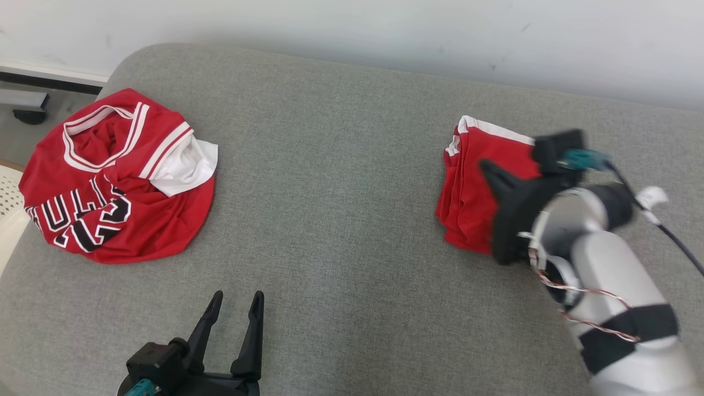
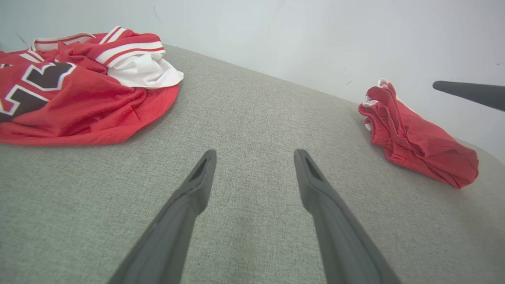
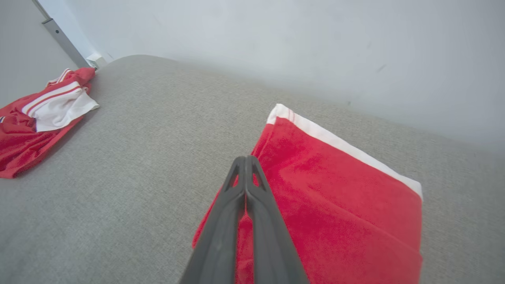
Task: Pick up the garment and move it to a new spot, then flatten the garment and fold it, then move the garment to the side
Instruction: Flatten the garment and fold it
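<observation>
- Left gripper (image 1: 237, 297) sits nearest, low on the robot's left, its two dark fingers spread wide and empty above the grey padded surface (image 1: 341, 209)
- Right gripper (image 3: 246, 159) hangs over the folded red garment (image 1: 467, 187), fingers pressed tight together with no cloth seen between them; whether the tips touch the fabric cannot be told
- Folded red garment lies on the robot's right, near the pale wall (image 1: 385, 27): a tidy stacked rectangle, red with a white band along one edge, its layers showing at the side
- Folding looks done and the garment seems set aside, so the last step appears at or near its end
- Next move likely calls for lifting the right arm clear without dragging the layers
- Crumpled red jersey (image 1: 110, 187) with white trim and black lettering lies well apart, on the robot's left
</observation>
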You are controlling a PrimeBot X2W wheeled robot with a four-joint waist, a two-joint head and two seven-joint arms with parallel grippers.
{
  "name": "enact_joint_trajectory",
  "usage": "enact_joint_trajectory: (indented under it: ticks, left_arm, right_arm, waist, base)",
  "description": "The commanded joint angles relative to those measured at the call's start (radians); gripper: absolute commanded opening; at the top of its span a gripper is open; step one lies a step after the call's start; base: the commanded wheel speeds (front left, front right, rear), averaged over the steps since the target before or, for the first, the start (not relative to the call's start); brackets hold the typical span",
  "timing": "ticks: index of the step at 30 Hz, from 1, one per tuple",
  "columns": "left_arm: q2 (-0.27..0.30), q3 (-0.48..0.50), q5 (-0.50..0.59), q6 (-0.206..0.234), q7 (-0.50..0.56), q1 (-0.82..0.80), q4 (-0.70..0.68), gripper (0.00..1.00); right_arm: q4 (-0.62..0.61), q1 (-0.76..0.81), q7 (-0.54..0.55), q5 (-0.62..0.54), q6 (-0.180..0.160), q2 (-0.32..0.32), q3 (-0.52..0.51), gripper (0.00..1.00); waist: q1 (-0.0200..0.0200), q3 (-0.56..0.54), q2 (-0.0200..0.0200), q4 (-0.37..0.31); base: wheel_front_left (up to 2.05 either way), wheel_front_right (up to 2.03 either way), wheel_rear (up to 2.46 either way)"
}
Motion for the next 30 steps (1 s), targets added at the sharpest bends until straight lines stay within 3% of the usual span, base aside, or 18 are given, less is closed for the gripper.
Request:
enact_joint_trajectory:
  ticks: [1,6,12,22,27,28,29,30]
  left_arm:
    - [0.001,-0.001,-0.004,0.003,-0.005,0.004,-0.005,1.0]
    - [-0.005,-0.005,-0.003,0.0,-0.007,-0.004,-0.007,1.0]
    - [-0.013,-0.011,-0.001,-0.007,-0.009,-0.022,0.004,1.0]
    - [-0.005,0.002,-0.007,-0.005,-0.013,-0.003,0.016,1.0]
    - [0.003,0.004,-0.006,-0.002,-0.015,0.007,0.012,1.0]
    - [0.004,0.006,-0.006,-0.002,-0.015,0.01,0.008,1.0]
    - [0.006,0.007,-0.005,0.0,-0.016,0.016,0.005,1.0]
    - [0.007,0.01,-0.003,0.0,-0.017,0.023,0.001,1.0]
  right_arm:
    - [0.002,0.037,-0.004,-0.034,-0.002,-0.002,-0.028,0.0]
    - [0.044,0.085,-0.055,-0.168,-0.002,0.001,-0.104,0.0]
    - [0.154,0.132,-0.168,-0.263,-0.002,0.07,-0.087,0.0]
    - [0.182,0.162,-0.274,-0.206,-0.001,0.12,-0.032,0.0]
    - [0.096,0.183,-0.291,-0.072,-0.001,0.122,0.007,0.0]
    - [0.071,0.191,-0.294,-0.064,-0.001,0.121,0.002,0.12]
    - [0.046,0.2,-0.299,-0.056,-0.001,0.121,-0.008,0.65]
    - [0.022,0.216,-0.304,-0.051,-0.001,0.12,-0.023,1.0]
  waist:
    - [0.0,0.0,0.0,0.001]
    - [0.0,0.015,0.0,0.008]
    - [0.0,0.031,0.0,0.022]
    - [0.0,0.008,0.0,0.008]
    - [0.0,-0.028,0.0,-0.023]
    - [0.0,-0.035,0.0,-0.029]
    - [0.0,-0.043,0.0,-0.037]
    - [0.0,-0.05,0.0,-0.045]
  base:
    - [0.0,0.0,0.0]
    - [0.0,0.0,0.0]
    - [0.0,0.0,0.0]
    - [0.0,0.0,0.0]
    - [0.0,0.0,0.0]
    - [0.0,0.0,0.0]
    - [0.0,0.0,0.0]
    - [0.0,0.0,0.0]
